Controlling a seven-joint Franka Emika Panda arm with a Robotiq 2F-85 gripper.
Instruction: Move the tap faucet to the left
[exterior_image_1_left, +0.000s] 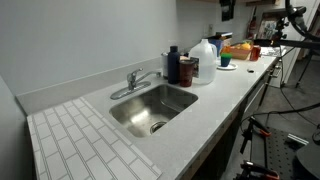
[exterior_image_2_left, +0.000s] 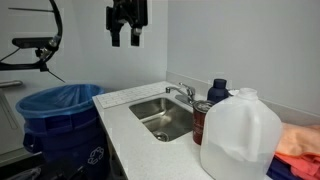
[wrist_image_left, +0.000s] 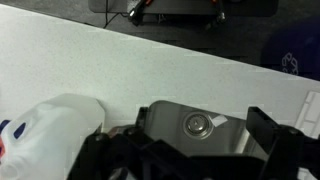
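Observation:
The tap faucet (exterior_image_1_left: 135, 78) is a small chrome faucet at the back rim of the steel sink (exterior_image_1_left: 128, 112). Its thin spout reaches over the basin's edge. It also shows in an exterior view (exterior_image_2_left: 182, 93) behind the sink (exterior_image_2_left: 150, 124). My gripper (exterior_image_2_left: 126, 38) hangs high above the counter, well clear of the faucet, with its fingers apart and empty. In the wrist view the open gripper (wrist_image_left: 200, 120) looks straight down on the sink (wrist_image_left: 165, 112) and its drain. The faucet is hidden there.
A white plastic jug (exterior_image_1_left: 204, 55) (exterior_image_2_left: 240, 130) (wrist_image_left: 55, 130) and dark bottles (exterior_image_1_left: 172, 65) (exterior_image_2_left: 218, 95) stand on the counter beside the sink. A blue-lined bin (exterior_image_2_left: 60, 115) stands off the counter's end. A white tiled board (exterior_image_1_left: 80, 140) lies next to the sink.

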